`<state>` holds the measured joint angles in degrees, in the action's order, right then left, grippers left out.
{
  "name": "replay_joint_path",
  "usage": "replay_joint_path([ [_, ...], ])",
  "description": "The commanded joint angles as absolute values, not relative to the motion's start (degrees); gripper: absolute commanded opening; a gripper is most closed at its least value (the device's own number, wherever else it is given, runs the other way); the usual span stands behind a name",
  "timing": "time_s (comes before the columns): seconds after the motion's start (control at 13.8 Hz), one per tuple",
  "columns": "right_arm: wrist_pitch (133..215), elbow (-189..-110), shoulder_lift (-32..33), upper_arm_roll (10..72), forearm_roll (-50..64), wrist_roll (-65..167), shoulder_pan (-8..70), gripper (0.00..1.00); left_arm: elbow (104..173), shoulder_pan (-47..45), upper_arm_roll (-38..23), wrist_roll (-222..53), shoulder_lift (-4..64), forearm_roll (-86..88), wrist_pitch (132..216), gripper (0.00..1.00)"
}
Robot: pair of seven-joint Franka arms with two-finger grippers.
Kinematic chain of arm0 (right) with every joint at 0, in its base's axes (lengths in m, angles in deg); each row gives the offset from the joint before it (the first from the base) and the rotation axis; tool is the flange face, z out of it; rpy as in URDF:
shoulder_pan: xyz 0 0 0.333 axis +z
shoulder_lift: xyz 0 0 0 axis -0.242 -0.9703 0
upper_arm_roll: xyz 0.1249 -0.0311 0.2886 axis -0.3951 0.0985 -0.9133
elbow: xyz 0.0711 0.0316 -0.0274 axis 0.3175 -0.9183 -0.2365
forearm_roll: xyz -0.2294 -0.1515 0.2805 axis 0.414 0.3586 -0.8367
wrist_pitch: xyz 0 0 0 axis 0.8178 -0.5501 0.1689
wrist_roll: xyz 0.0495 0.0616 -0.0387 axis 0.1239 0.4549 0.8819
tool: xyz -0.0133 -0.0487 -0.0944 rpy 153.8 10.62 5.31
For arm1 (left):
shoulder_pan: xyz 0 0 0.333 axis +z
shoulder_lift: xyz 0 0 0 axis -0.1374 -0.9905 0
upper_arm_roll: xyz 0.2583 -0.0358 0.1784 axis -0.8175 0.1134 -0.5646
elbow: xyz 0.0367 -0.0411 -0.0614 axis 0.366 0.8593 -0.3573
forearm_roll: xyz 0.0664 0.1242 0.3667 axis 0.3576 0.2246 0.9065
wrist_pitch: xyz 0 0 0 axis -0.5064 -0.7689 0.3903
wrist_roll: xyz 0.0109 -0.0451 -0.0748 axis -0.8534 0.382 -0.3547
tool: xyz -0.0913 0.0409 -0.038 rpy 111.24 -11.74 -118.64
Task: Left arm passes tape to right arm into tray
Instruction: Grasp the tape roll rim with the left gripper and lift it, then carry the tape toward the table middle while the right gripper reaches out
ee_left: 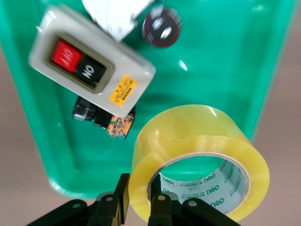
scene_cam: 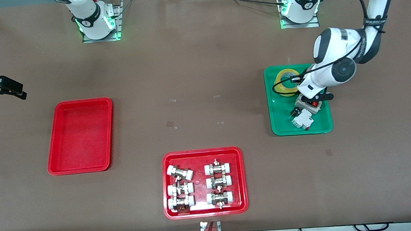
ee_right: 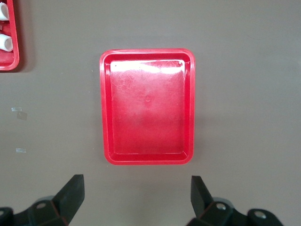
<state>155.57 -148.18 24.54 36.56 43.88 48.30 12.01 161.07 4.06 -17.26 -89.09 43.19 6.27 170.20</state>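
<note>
1. At roughly 2 o'clock on the table in the front view, toward the left arm's end: tape (scene_cam: 286, 81) (ee_left: 197, 155) in the green tray (scene_cam: 281, 123) (ee_left: 211, 70), at the corner farthest from the front camera.
2. Left gripper (ee_left: 141, 202) clenched on the tape's wall, one finger (ee_left: 121, 200) outside, the other inside the core. Thin-edge hold only, so likely to swing or slip loose on lifting.
3. Close by in the same tray: push-button switch box (scene_cam: 307, 105) (ee_left: 91, 66) and white circuit breaker (scene_cam: 302, 121). Could be clipped or dragged if the roll tips.
4. Right gripper (scene_cam: 14, 90) (ee_right: 136, 197) released, fingers spread wide, waiting over bare table near 9 o'clock. Handover in mid-air risks a drop if timing is off.
5. Red tray (scene_cam: 79, 137) (ee_right: 148, 103) at 8 o'clock, well apart from the tape; tray of pipe fittings (scene_cam: 166, 160) at 6 o'clock nearer the front camera than the likely path.
6. Hard to make out: whether the roll is off the tray floor; left fingertips covered by the wrist in the front view; small dark parts (ee_left: 106, 120) beside the switch box unidentified.
</note>
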Motion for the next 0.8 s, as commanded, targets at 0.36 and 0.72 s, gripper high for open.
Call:
replay_joint_path([
  [0.36,156.0,-148.5,24.9,36.4,43.6,48.8,12.3,1.0,140.0,3.2,-6.9,-107.3,42.5,-10.5,157.5,0.05],
  [0.72,155.9,-148.2,23.2,36.2,40.2,48.8,12.2,1.0,127.2,-3.8,-3.1,-121.7,36.6,-18.0,162.2,0.05],
])
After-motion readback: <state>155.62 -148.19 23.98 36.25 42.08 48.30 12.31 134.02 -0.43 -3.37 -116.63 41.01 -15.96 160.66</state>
